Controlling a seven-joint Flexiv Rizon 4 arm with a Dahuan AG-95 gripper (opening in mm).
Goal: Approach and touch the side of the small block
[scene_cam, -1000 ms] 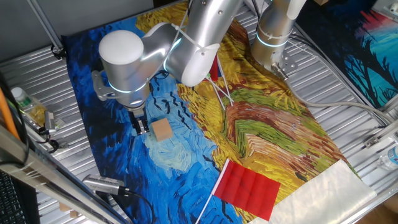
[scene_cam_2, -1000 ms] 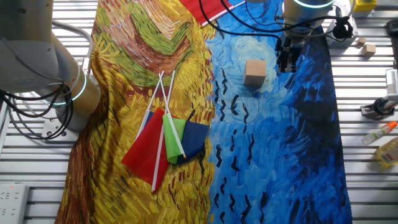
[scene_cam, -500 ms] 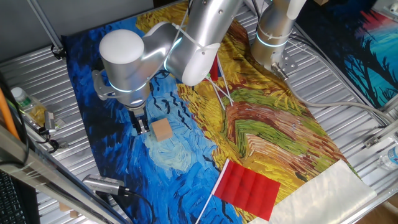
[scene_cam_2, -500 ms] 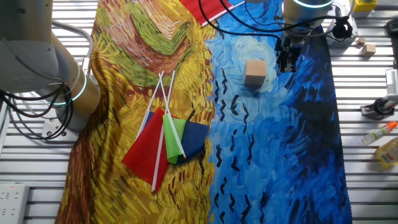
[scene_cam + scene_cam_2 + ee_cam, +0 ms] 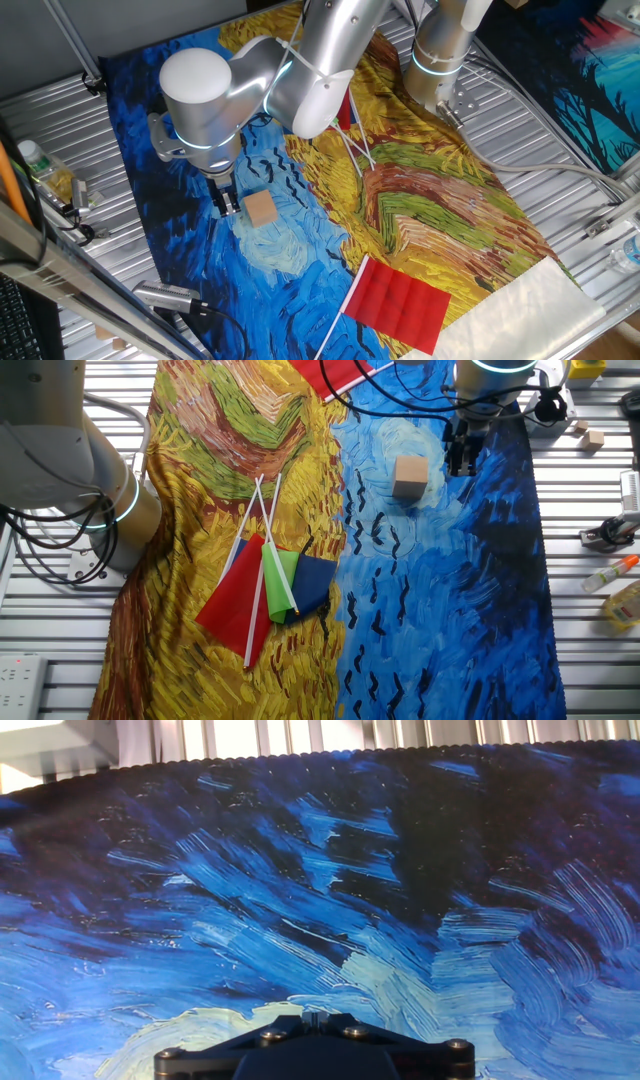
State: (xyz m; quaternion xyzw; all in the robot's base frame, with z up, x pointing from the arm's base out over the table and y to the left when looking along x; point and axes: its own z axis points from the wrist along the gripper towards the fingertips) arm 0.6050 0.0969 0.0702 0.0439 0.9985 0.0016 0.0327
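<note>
Counter: slatted metal (image 5: 560, 215), draped in a swirling blue-and-yellow painted cloth (image 5: 440, 610).
Block position: the small block (image 5: 261, 209) sits on the blue swirls, upright, alone.
Fingers: low over the cloth (image 5: 229, 202), pressed close together as far as one can tell, holding nothing.
Key relation: block lies just beside the fingers, a narrow gap between; in the hand view it's out of frame.
Next move, likely: short sideways nudge to its near face.

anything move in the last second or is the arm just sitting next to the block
Nothing visibly changed. The gripper sits low over the cloth right beside the small block, in the same spot as a second ago, and the block has not shifted. The flags and the painted cloth lie as before.
</note>
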